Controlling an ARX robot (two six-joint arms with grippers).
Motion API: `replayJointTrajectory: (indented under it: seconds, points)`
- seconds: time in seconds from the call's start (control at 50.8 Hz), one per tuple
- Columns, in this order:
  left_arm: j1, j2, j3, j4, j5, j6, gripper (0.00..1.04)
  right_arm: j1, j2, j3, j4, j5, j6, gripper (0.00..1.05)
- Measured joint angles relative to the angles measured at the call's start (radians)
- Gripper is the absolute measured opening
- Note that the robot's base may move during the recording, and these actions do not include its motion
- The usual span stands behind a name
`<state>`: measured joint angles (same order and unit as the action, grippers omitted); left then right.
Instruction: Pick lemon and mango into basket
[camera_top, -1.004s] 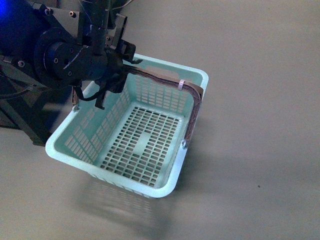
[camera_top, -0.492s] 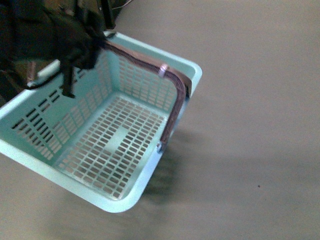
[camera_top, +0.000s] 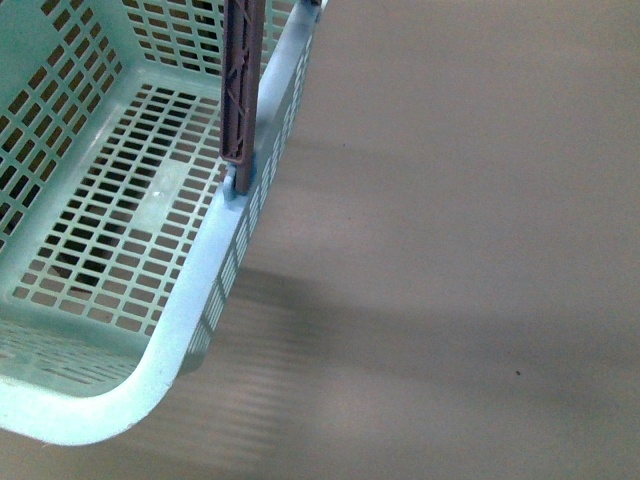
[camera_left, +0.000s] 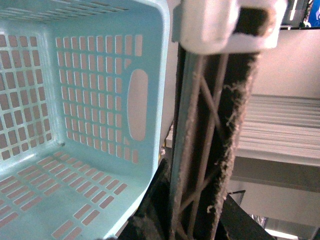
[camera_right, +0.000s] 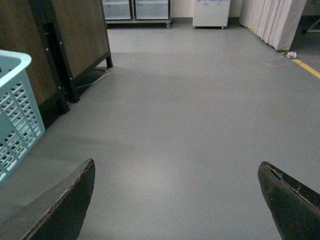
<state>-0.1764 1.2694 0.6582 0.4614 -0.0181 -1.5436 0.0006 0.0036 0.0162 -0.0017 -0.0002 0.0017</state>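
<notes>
The left pincer (camera_left: 195, 215) is pinching the brown lattice plastic handle (camera_left: 210, 125) of the light aqua-blue slotted plastic basket (camera_top: 210, 270), which is hanging beside its fingers. The right pincer (camera_right: 176, 165) is standing spread wide above grey floor (camera_right: 200, 100), with the basket off to one side.

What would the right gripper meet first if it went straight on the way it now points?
Probably the bare grey floor: nothing else shows ahead of the right gripper, whose fingers stand open. The basket is off to one side of that line. Depth is hard to judge.
</notes>
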Motion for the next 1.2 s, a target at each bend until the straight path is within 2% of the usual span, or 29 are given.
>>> replayJointTrajectory:
  seconds: [0.413,1.201]
  points:
    - [-0.094,-0.249,-0.005,-0.161,-0.024,-0.019,0.07,0.0,0.0,0.0,0.0,0.0,0.0,0.96]
    - [-0.097,-0.256,-0.006,-0.167,-0.038,-0.013,0.07,0.0,0.0,0.0,0.0,0.0,0.0,0.96]
